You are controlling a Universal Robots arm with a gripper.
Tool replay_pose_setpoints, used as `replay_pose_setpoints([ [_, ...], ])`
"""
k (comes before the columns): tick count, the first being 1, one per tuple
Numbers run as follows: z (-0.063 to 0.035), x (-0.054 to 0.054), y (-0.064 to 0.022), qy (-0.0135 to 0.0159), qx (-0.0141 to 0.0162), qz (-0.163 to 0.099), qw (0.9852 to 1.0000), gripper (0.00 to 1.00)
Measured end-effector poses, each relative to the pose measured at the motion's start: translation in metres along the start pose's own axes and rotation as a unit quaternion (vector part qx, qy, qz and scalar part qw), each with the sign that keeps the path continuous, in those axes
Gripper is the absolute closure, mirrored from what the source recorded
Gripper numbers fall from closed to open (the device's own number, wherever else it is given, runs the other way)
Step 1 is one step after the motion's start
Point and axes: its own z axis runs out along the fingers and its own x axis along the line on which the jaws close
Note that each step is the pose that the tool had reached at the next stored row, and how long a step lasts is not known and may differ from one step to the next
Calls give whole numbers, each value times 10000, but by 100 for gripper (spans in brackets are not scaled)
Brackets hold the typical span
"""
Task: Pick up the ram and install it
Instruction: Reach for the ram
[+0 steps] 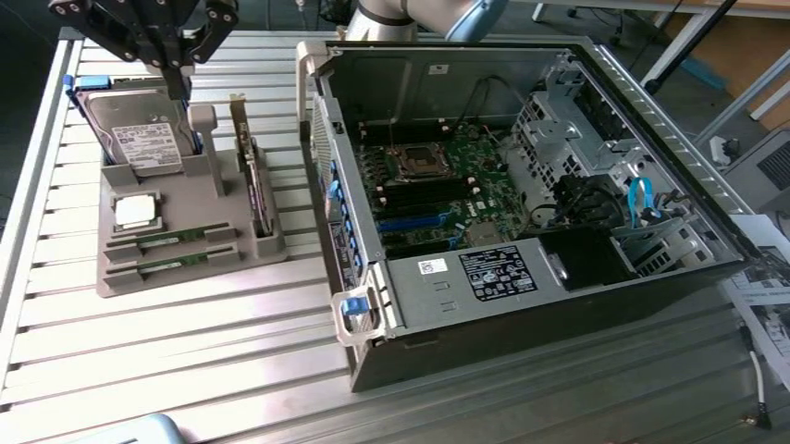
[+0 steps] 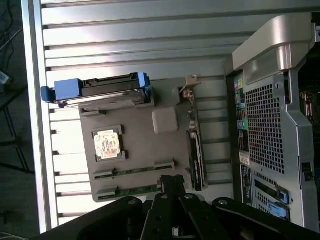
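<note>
Hovering over tray point(image 1: 198, 213), gripper point(image 1: 180, 90) closed, ram point(image 1: 173, 242) still in tray

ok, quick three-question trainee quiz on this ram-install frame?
1. True or false: both ram sticks lie in the gray tray.
2. The gripper is: A) shut, holding nothing; B) shut on a ram stick; C) open around the processor.
3. What stands upright on the tray's edge nearest the computer case?
Key: 1 true; 2 A; 3 the dark expansion card.
</note>
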Motion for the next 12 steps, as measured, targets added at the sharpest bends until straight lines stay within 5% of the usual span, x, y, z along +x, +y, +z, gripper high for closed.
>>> replay_pose_setpoints([
  [12, -5, 168, -13, 0, 0, 0, 10000, 89],
])
